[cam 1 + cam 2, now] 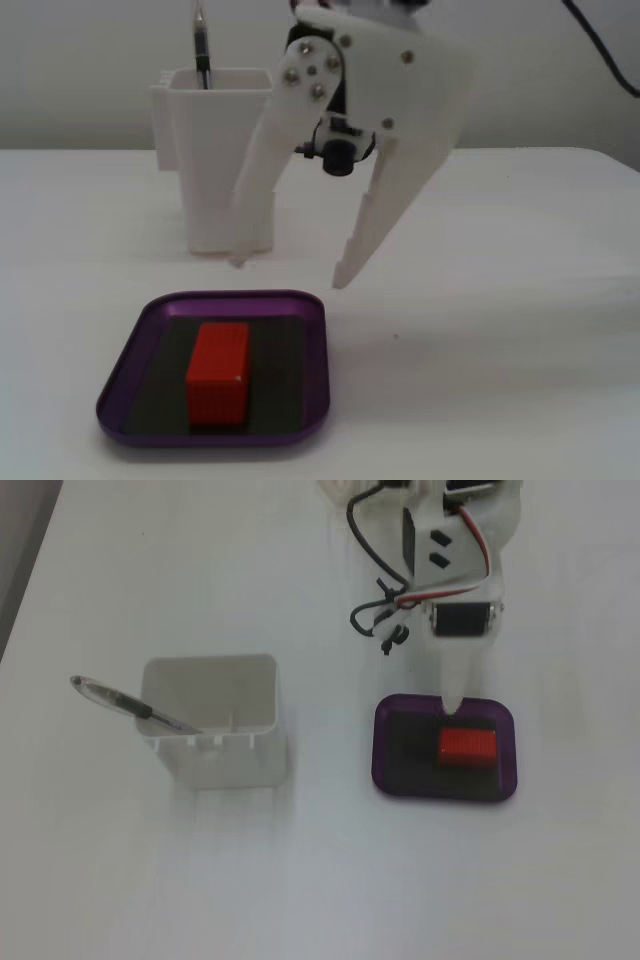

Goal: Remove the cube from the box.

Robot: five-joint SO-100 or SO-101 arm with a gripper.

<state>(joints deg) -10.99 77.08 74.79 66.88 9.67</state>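
— Cube? 
— Red cube (218, 384) (467, 746) flat inside purple box (120, 398) (384, 770), on the dark bottom, untouched.
— Gripper? 
— White gripper (288, 274) (452, 712) spread wide, empty, hanging above the box's far rim, tips clear of the cube.
— Rest? 
— White container (222, 160) (212, 730) with pen (201, 50) (130, 706) behind the box on the table (500, 330).
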